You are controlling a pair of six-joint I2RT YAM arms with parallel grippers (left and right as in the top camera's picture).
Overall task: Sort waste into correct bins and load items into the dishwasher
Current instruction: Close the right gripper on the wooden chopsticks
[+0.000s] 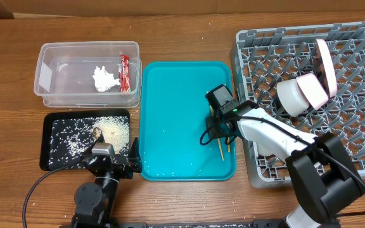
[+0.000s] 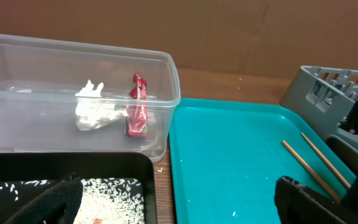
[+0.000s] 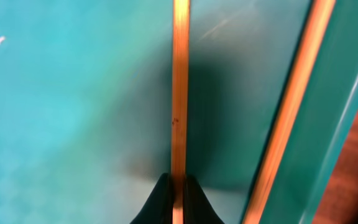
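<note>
A wooden chopstick (image 3: 179, 93) lay on the teal tray (image 1: 176, 107) close to the tray's right edge, pinched between the narrowed fingers of the right end effector (image 3: 178, 196). A second chopstick (image 3: 291, 106) lay just beside it, nearer the tray's right rim.

Against the tray's right side stood the grey dish rack (image 1: 360, 145). Among its pegs it carried a pale pink plate (image 1: 325, 63) on edge and a pale bowl (image 1: 290, 98) tipped on its side.

To the tray's left, at its far end, a clear tub (image 1: 49, 69) held a crumpled white napkin (image 1: 104, 79) and a red wrapper (image 1: 125, 73) side by side. At the near end on the same side, a black tray (image 1: 56, 142) just short of the teal tray's edge held scattered rice grains (image 1: 114, 130).

The left end effector (image 2: 179, 205) hung at the teal tray's near left corner. Its fingers were spread wide and held nothing, one over the black tray and the other over the teal tray. All of it sat on a brown wooden desk (image 1: 182, 31).
</note>
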